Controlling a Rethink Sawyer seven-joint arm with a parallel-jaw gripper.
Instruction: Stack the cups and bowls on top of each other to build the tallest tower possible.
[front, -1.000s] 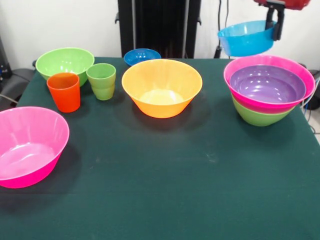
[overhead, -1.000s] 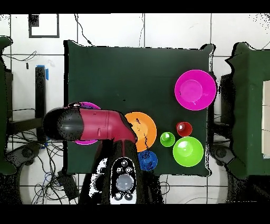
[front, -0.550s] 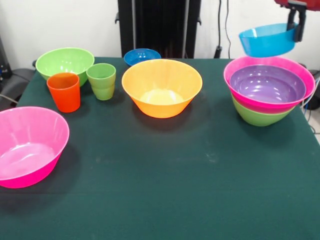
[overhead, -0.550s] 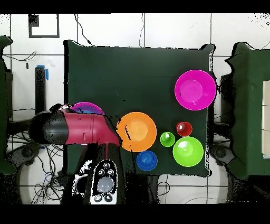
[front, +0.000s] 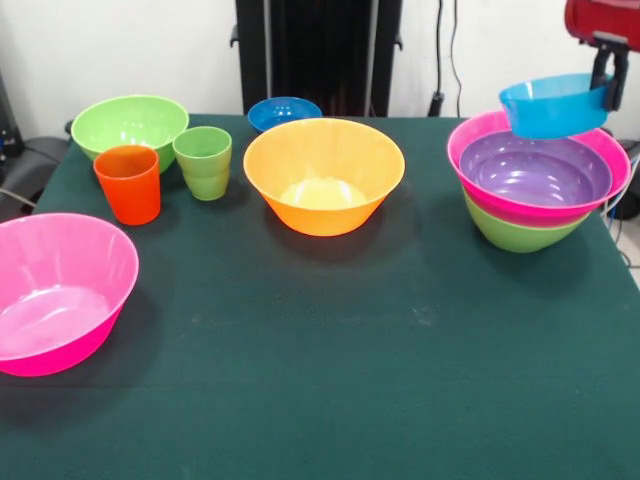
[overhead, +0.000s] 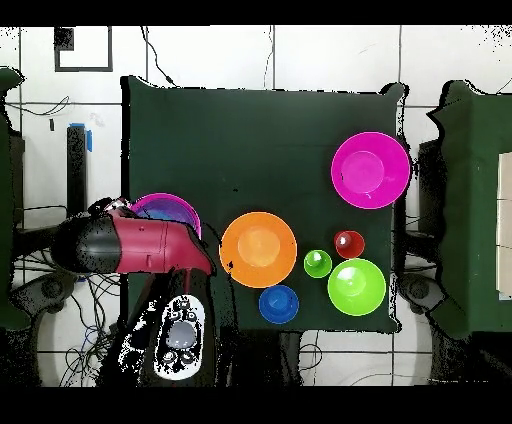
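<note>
The gripper (front: 606, 72) grasps one blue bowl (front: 553, 104) by its rim over the tower (front: 538, 180) at far right, leaving four bowls and two cups loose.

Seen from the front, a large bowl (front: 323, 175) sits on the worktop (front: 330, 380) toward 12 o'clock, with a small bowl (front: 284, 111) just behind it. At 10 o'clock two cups (front: 128, 184) stand side by side, a medium bowl (front: 130, 127) behind them. Another large bowl (front: 60, 290) lies at 8 o'clock. The tower (front: 520, 235) stands at 2 o'clock. Above the tower's far rim hangs a second small bowl (front: 553, 104), gripped by the tool (front: 607, 92).
</note>
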